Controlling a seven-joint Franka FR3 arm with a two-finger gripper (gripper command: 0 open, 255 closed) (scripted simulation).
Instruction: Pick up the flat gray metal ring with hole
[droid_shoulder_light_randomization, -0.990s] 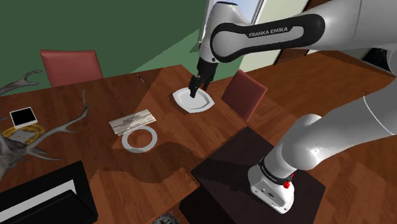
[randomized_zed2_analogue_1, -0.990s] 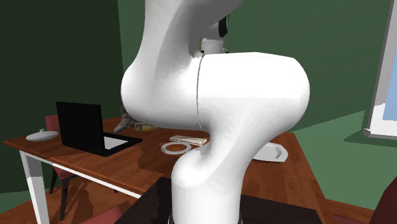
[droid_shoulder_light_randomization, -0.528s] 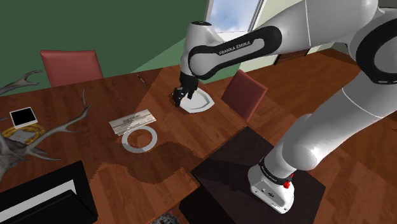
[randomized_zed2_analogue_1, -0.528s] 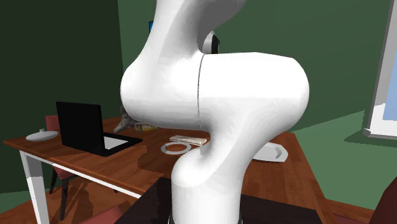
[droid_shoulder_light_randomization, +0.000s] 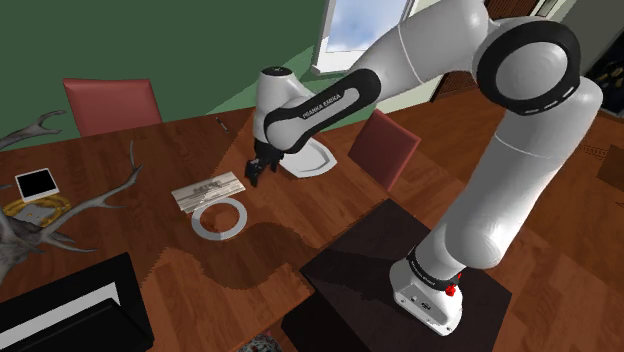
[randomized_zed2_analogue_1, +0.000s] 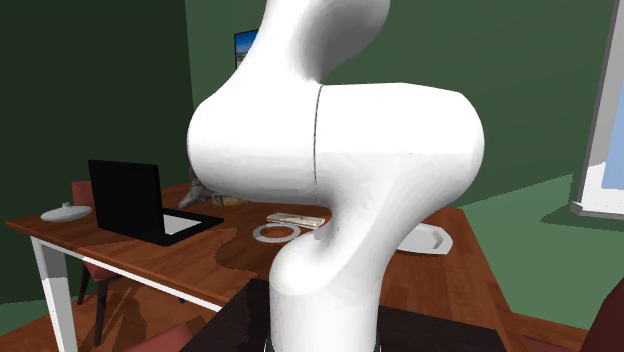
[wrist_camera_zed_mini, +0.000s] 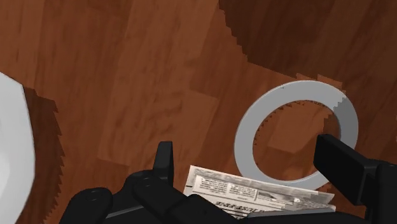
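A flat grey ring (droid_shoulder_light_randomization: 220, 219) with a wide hole lies on the brown wooden table (droid_shoulder_light_randomization: 120, 240), just in front of a folded newspaper (droid_shoulder_light_randomization: 208, 190). My black gripper (droid_shoulder_light_randomization: 255, 172) hangs low over the table beside the newspaper, up and to the right of the ring in the shoulder view. In the wrist view the gripper (wrist_camera_zed_mini: 248, 151) is open, with nothing between its fingers. There the ring (wrist_camera_zed_mini: 245, 137) lies ahead of it, one finger (wrist_camera_zed_mini: 347, 162) overlapping its edge, and the newspaper (wrist_camera_zed_mini: 254, 191) sits close under the hand. In the second exterior view the ring (randomized_zed2_analogue_1: 262, 235) shows past the arm.
A white plate (droid_shoulder_light_randomization: 310, 160) sits behind the gripper, its edge (wrist_camera_zed_mini: 9, 146) beside the hand. Antlers (droid_shoulder_light_randomization: 60, 215), a laptop (droid_shoulder_light_randomization: 70, 305), a small framed picture (droid_shoulder_light_randomization: 37, 184) and red chairs (droid_shoulder_light_randomization: 385, 148) surround the table. The dark stand (droid_shoulder_light_randomization: 390, 290) is at lower right.
The arm has swung from over the white plate toward the shoulder view's left and lower, bringing the gripper beside the newspaper and ring. The ring has not moved.
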